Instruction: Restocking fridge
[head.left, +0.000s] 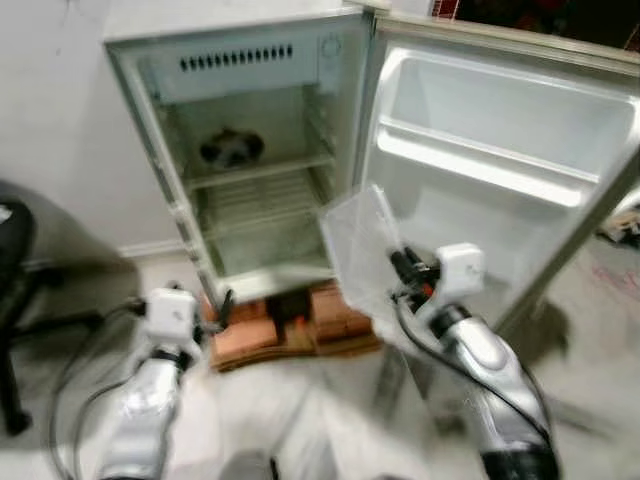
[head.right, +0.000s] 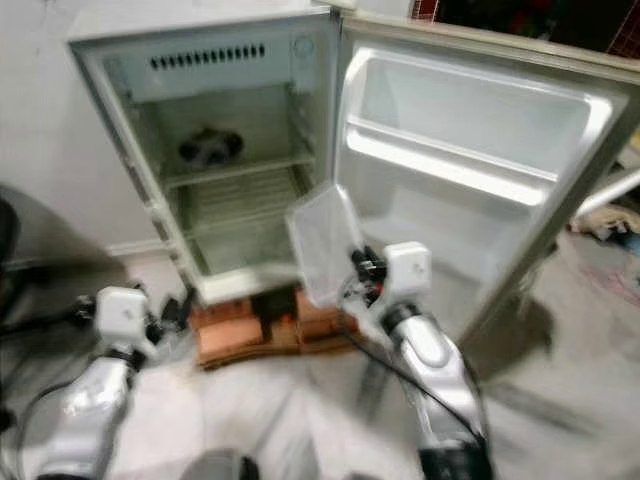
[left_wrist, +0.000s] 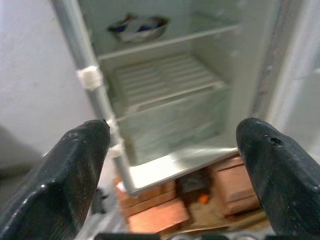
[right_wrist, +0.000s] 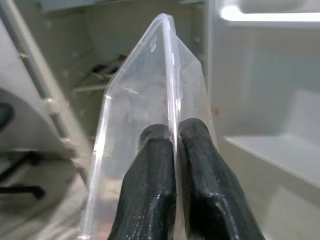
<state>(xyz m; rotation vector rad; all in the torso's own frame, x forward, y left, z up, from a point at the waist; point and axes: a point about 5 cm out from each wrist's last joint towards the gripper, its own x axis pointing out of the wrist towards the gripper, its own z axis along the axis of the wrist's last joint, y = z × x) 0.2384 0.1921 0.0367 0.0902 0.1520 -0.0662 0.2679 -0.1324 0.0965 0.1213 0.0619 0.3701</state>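
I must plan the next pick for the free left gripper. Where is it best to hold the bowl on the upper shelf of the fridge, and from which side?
Probably at the near rim of the bowl, coming straight in through the open front of the fridge. The bowl sits upright on the shelf with walls on both sides, so only the front is free. The left gripper is open and already faces it.

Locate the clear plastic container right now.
The clear plastic container is pinched by its rim in the right gripper, held up in front of the open fridge, between the lower compartment and the open door.
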